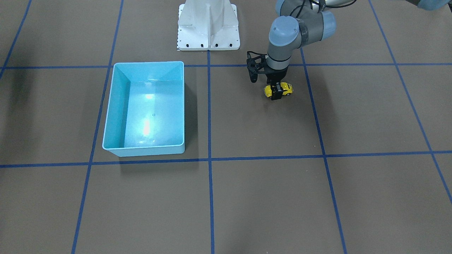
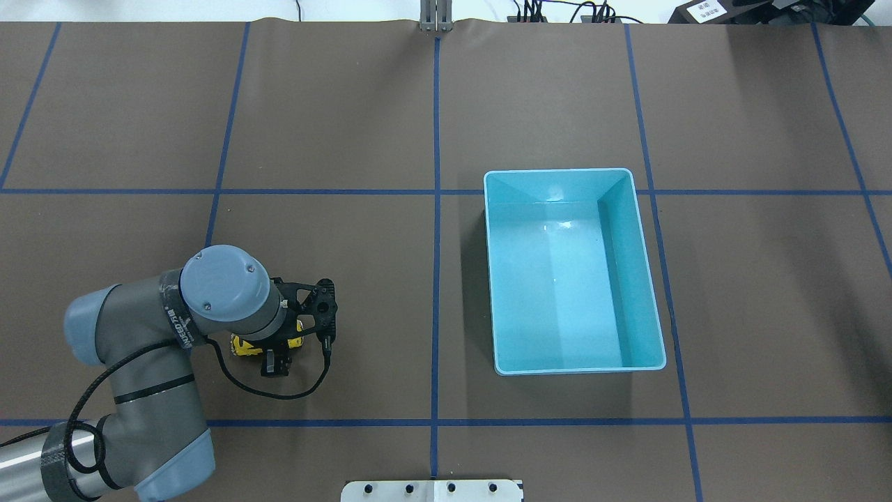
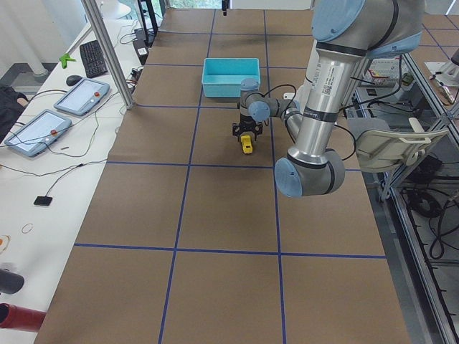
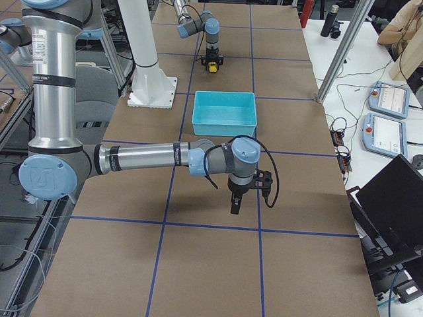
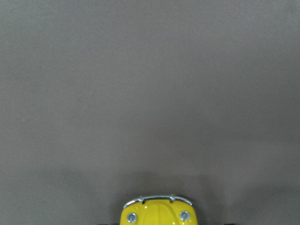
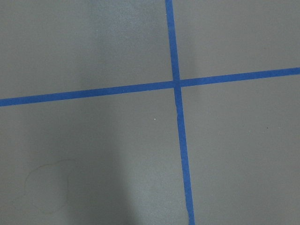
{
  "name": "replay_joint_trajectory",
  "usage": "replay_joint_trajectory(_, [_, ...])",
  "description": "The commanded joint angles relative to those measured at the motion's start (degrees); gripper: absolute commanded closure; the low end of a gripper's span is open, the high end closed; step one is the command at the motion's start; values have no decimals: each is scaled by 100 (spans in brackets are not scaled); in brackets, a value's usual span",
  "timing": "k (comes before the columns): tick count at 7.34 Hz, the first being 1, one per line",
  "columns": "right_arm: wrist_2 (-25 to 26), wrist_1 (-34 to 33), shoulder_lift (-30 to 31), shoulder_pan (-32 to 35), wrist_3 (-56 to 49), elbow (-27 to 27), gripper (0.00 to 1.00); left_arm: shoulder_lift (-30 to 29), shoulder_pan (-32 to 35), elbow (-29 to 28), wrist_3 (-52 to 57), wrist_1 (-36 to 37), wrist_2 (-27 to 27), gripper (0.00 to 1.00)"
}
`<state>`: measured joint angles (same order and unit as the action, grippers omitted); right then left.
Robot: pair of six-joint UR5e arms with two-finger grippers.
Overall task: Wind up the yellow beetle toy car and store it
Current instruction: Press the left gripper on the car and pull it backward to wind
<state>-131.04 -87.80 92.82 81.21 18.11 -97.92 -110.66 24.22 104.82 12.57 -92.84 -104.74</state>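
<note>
**Left arm.** The left claw (image 1: 278, 89) is open around the yellow beetle toy car (image 1: 288, 89). In the front-facing view one finger (image 1: 276, 94) is seen across the near side of the car, and the car body is between the two fingers. The car is located in the half of the tabletop (image 1: 265, 201) on the robot's left. It is nearer to the edge where the robot base (image 1: 208, 31) is mounted than to the opposite edge. Whether the wheels touch the tabletop cannot be determined. In the left wrist-mounted view only the front of the car is shown, at the bottom edge. A yellow bonnet, a chrome bumper and two round headlights are visible, with brown surface ahead of them.

**Bin.** The light blue bin (image 1: 144, 150) is placed upright in the half on the robot's right. It is set just beside the centre line of blue tape (image 1: 209, 116) and well apart from the car.

**Right arm.** The right claw (image 4: 234, 203) is shown clearly only in the exterior right view. There it is pointed downward above the tabletop, between the bin and the end edge on the robot's right. Whether it is open or closed cannot be told. In the right wrist-mounted view a crossing of two blue tape lines is shown on the brown surface.
</note>
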Motion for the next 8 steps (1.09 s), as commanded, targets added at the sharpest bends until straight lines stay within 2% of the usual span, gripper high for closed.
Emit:
replay_joint_trajectory(1, [0, 0, 0, 0, 0, 10, 0, 0, 30, 29, 0, -6, -73, 34])
replay_joint_trajectory(2, [0, 0, 0, 0, 0, 10, 0, 9, 91, 30, 9, -6, -239, 48])
replay_joint_trajectory(4, [0, 0, 0, 0, 0, 10, 0, 9, 153, 82, 44, -6, -249, 65])
replay_joint_trajectory(6, [17, 0, -9, 0, 0, 10, 0, 9, 153, 91, 44, -6, -249, 74])
replay_joint_trajectory(8, [0, 9, -26, 0, -9, 2, 0, 9, 162, 231, 44, -41, -249, 76])
